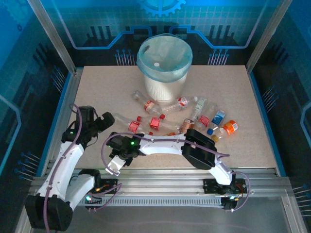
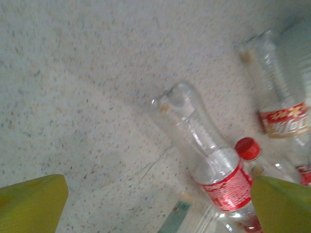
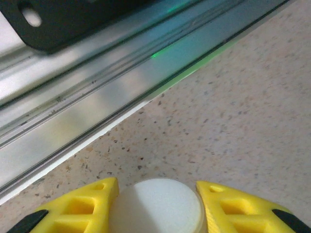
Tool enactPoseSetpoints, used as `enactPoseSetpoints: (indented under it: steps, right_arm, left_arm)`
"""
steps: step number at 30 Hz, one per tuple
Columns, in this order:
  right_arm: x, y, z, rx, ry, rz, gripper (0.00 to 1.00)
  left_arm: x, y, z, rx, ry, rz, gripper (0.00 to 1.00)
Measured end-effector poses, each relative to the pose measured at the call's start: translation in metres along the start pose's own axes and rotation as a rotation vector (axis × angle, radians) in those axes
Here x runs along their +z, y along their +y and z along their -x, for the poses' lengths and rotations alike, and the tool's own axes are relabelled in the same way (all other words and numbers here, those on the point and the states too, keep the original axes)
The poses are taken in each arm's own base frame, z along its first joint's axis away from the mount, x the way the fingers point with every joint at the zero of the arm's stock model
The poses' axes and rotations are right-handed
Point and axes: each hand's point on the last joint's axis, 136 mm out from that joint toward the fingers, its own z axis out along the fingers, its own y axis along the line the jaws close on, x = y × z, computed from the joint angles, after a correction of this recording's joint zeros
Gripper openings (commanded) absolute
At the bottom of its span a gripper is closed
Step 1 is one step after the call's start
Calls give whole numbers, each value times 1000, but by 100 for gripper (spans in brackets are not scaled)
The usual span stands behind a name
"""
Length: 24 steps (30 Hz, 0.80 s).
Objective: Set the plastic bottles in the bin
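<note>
Bottles (image 1: 133,125), clear ribbed plastic with red labels, nearly all lie on the speckled desk (image 1: 97,87) before the bag-lined, ribbed bin (image 1: 165,87). The left fingers (image 2: 31,201) are spread wide, empty, above them. The right fingers (image 3: 77,204) are closed round a smooth white cap (image 3: 158,204) at the near edge.

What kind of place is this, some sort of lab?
Probably a robot test cell: two arms mounted at a speckled table, blue printed panels around it, plastic bottles strewn before a bin.

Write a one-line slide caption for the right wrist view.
Yellow fingers of the right gripper clasp a white round object on the speckled table, beside the metal rail.
</note>
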Motion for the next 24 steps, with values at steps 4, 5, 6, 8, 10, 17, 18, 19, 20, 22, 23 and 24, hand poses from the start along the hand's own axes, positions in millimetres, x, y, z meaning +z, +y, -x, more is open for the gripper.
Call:
enactPoseSetpoints:
  steps: [4, 5, 6, 8, 10, 17, 18, 19, 20, 22, 23, 24]
  right_arm:
    - [-31, -17, 14, 40, -88, -46, 29]
    - [-44, -23, 17, 56, -117, -64, 29]
    - [-55, -29, 20, 68, -142, -83, 29]
    - [-82, -43, 22, 93, -186, -132, 29]
    - [-112, -58, 24, 119, -224, -192, 29]
    - [-177, -96, 7, 235, -235, -369, 25]
    - [-187, -102, 0, 266, -235, -398, 25]
    - [-196, -107, -6, 290, -235, -423, 25]
    - [-208, -115, -18, 327, -231, -460, 25]
    - [-230, -130, -43, 391, -213, -533, 24]
    - [-243, -140, -57, 426, -203, -576, 24]
    - [-258, -150, -70, 457, -194, -626, 24]
  left_arm:
    - [-21, -11, 28, 45, -77, 2, 97]
    - [-30, -16, 39, 62, -112, -2, 97]
    - [-37, -20, 48, 73, -138, -7, 97]
    - [-54, -31, 67, 97, -200, -28, 96]
    - [-70, -41, 83, 129, -254, -47, 96]
    - [-108, -73, 114, 242, -369, -142, 92]
    - [-112, -79, 118, 257, -382, -163, 91]
    - [-115, -86, 122, 265, -392, -186, 91]
    - [-116, -93, 124, 272, -392, -209, 90]
    - [-119, -109, 134, 283, -401, -260, 89]
    - [-123, -121, 140, 290, -405, -298, 89]
    - [-117, -130, 141, 300, -384, -315, 89]
